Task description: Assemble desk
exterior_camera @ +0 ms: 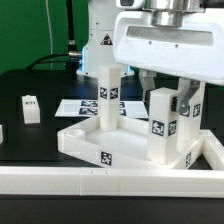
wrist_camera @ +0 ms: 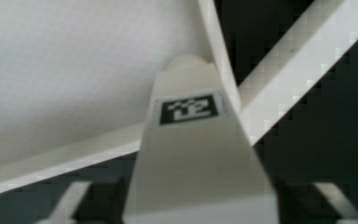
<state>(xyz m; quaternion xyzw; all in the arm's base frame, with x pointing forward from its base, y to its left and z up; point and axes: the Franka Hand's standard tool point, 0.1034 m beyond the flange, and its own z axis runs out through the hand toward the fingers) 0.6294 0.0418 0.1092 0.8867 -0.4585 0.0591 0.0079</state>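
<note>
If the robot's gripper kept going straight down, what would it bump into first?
Probably the leg right under the gripper. The wrist view shows that post standing between the open fingers, with the desk slab below it. Depth is hard to judge, so this is a best guess.

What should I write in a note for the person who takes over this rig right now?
Gripper: around the top of the leg at the exterior view's right; jaws look parted, grip unclear.
Desk top: upside down on the table, against the long white rail.
Done: three legs stand upright in its sockets; one leg is at the back.
Left: one loose leg lies at the exterior view's left.
</note>
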